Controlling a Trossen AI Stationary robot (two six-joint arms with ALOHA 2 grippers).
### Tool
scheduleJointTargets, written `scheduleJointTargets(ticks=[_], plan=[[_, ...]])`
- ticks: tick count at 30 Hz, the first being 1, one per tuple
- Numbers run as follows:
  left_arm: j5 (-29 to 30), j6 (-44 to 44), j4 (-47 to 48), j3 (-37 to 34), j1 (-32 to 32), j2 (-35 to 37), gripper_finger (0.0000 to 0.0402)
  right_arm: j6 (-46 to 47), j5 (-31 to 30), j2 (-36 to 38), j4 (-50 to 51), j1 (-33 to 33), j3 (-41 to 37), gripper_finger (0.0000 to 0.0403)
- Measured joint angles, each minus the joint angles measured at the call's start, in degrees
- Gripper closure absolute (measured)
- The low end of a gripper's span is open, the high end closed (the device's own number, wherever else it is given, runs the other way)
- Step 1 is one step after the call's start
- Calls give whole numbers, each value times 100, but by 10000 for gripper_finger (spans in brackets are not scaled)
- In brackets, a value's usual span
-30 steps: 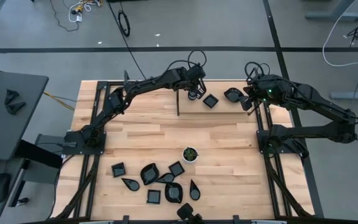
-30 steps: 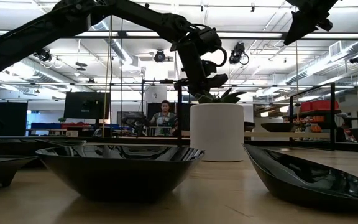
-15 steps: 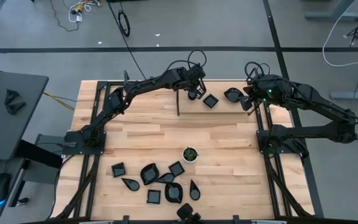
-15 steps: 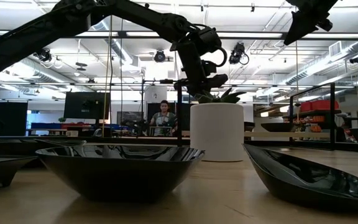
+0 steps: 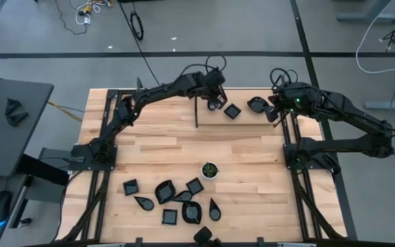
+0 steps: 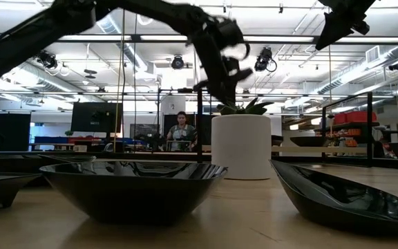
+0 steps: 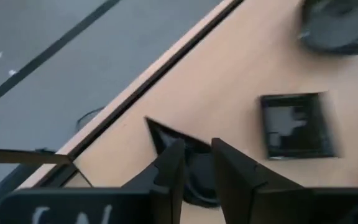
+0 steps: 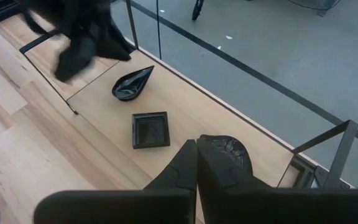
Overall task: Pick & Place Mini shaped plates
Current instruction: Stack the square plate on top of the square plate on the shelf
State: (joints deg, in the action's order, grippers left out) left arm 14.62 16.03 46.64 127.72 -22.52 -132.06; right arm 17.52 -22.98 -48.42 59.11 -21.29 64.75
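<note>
Plates: left gripper (image 7: 194, 163) is hovering over a teardrop plate (image 8: 132, 83), fingers parted and empty; next, fetching another. Right gripper (image 8: 196, 163) is waiting clenched.

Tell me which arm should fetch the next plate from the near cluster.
Left, probably. The left gripper is open and empty above the teardrop plate, and the near cluster lies toward its side. The right gripper is shut by the rounded plate.
</note>
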Motion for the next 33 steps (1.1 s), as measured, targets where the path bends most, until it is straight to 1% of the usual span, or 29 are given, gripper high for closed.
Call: scheduleJointTargets(ticks=[6,8,11,15,19,22,23,26,29,33], plan=[[-514,158,40,22,65,651,335,81,0,-6,-2,0,0,396],[-522,154,136,20,133,872,341,151,-1,-27,-2,0,0,396],[-484,126,528,22,292,1269,349,171,3,-70,-2,0,0,396],[-368,-163,1644,28,587,1649,356,341,35,-164,0,0,0,396],[169,-131,3161,26,983,1787,358,333,56,-296,-18,0,0,396],[142,-6,4001,16,1257,1780,358,308,59,-402,-94,2,0,396],[114,55,4067,-35,1358,1788,358,296,57,-436,-116,2,0,396],[17,352,4018,-481,1664,1882,358,35,59,-500,-75,2,0,396],[-209,837,3760,-1120,1968,2111,358,-2,5,-471,110,1,0,396],[-622,1679,3003,-2226,2426,2468,358,-232,-57,-343,219,0,0,396]])
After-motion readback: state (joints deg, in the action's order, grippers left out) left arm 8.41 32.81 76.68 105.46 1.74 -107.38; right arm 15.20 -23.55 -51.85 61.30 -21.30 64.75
